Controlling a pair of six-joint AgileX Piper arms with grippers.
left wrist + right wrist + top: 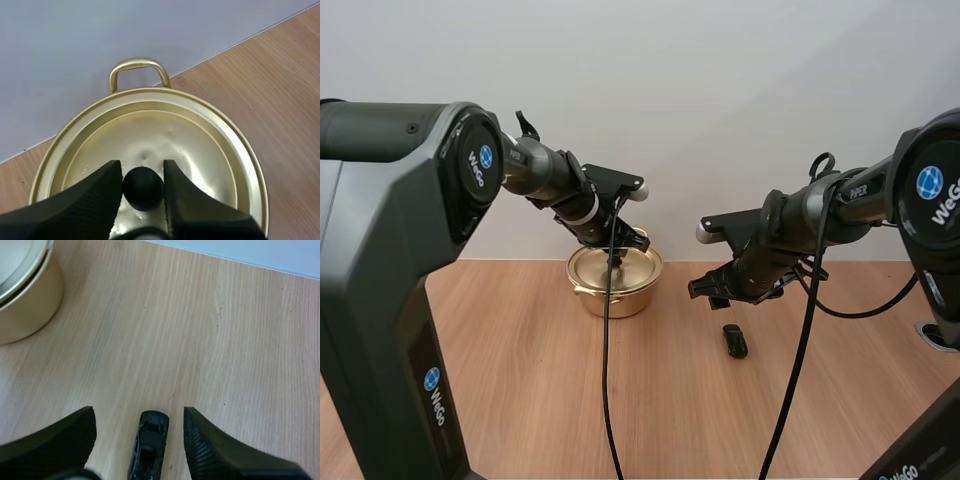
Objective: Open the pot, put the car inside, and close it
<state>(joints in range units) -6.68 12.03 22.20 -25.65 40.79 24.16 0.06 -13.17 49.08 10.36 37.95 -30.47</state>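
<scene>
Table (520,380): light wood, bare in the foreground

Car (735,341): small, black, lying on the table at the right, well apart from the pot. High view gives only a dark shape, no detail. In the right wrist view the car (149,445) lies lengthwise between the two fingers; one end is cut off at the frame edge

Right gripper (710,290): hangs above the table, just beyond the car and a little to its left. Right wrist view: right gripper (139,415) spread wide, ribbed faces apart, neither finger touching the car

Pot (615,295): gold-coloured, near the table's far edge, left of centre. Lid (620,268) is on, so the inside is hidden. Right wrist view catches only part of the pot (30,300) wall and the lid (15,265) rim

Left gripper (617,250): down over the lid centre; fingertips hard to make out from the high view. Left wrist view: left gripper (142,170) narrow, both fingers set against the sides of the black knob (143,187), no gap visible. Lid (190,145) sits flat on the rim. Far handle (139,67) is in sight; the near handle shows in the high view
</scene>
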